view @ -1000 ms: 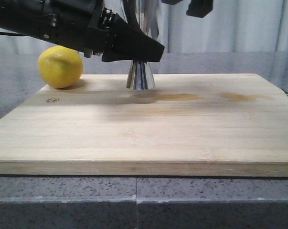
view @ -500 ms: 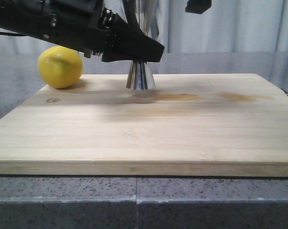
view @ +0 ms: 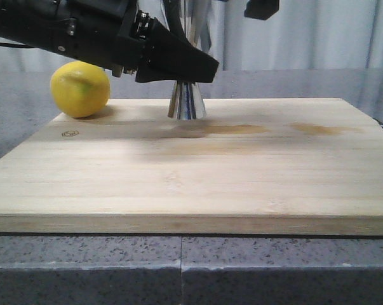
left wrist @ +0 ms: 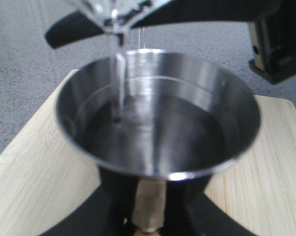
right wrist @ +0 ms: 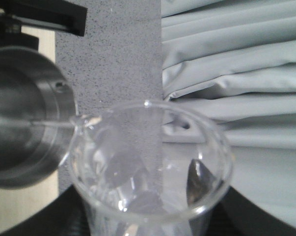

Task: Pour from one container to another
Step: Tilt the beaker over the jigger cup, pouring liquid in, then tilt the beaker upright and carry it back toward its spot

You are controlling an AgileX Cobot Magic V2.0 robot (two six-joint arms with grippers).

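Observation:
The steel jigger (view: 187, 101) hangs a little above the wooden board (view: 191, 184), and my left gripper (view: 190, 71) is shut on its narrow waist. Seen from the left wrist, its upper cup (left wrist: 157, 113) holds clear liquid, with my left gripper (left wrist: 148, 209) closed below it. The clear glass beaker (right wrist: 148, 167) is tilted, its lip (left wrist: 111, 17) over the cup's rim, and a thin stream (left wrist: 119, 73) falls into the jigger (right wrist: 25, 118). My right gripper (right wrist: 150, 219) is shut on the beaker; in the front view only a piece of it (view: 262, 7) shows at the top edge.
A yellow lemon (view: 80, 89) lies at the board's far left corner, behind the left arm (view: 64, 28). Pale stains (view: 318, 129) mark the board to the right of the jigger. A grey speckled counter (view: 178, 270) surrounds the board, and a curtain (right wrist: 236, 64) hangs behind.
The piece of the right gripper at the top of the front view has risen a little and shifted slightly left. The left arm, jigger and lemon have not moved.

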